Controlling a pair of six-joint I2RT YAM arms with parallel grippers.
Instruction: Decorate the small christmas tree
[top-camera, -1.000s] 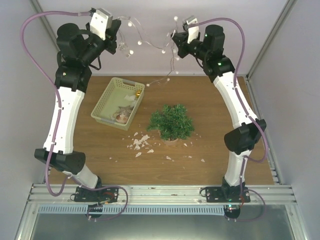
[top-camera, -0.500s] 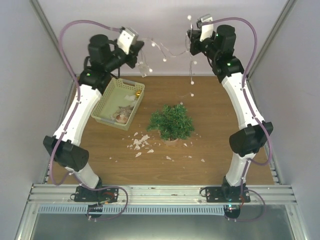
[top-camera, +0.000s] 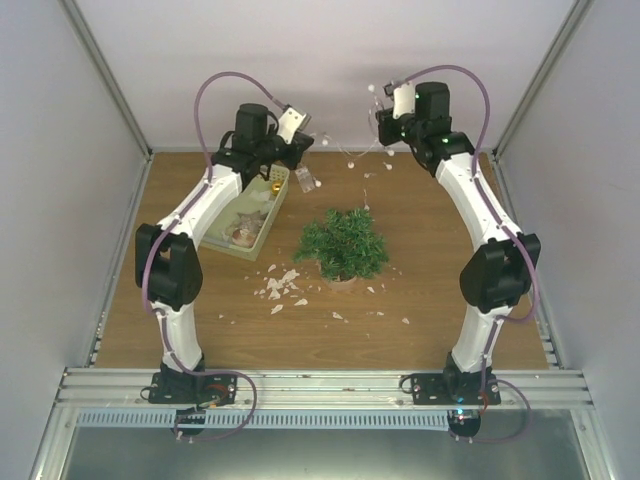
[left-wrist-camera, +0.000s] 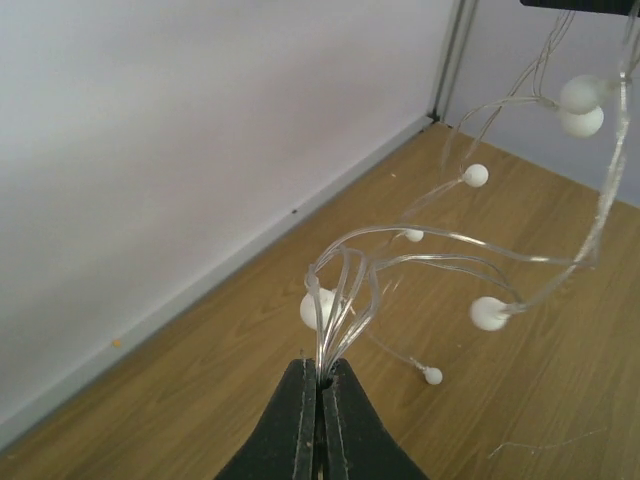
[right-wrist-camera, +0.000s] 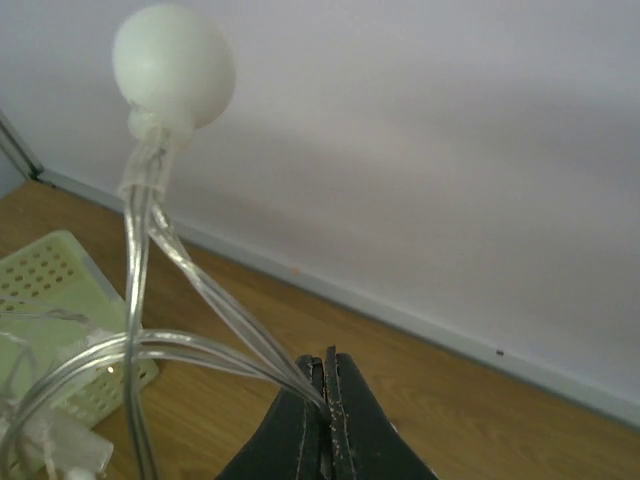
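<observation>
This is a robot laboratory cell. Plain pale wall panels (top-camera: 330, 60) held in aluminium posts (top-camera: 108, 75) close a wooden table (top-camera: 430, 300) at 9, 12 and 3 o'clock. At 6 o'clock the left arm (top-camera: 215, 195) and the right arm (top-camera: 480, 205) are bolted on a slotted metal rail (top-camera: 330, 383).

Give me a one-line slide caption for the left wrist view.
Left gripper shut on a clear light string with white bulbs, held above the wooden table.
</observation>
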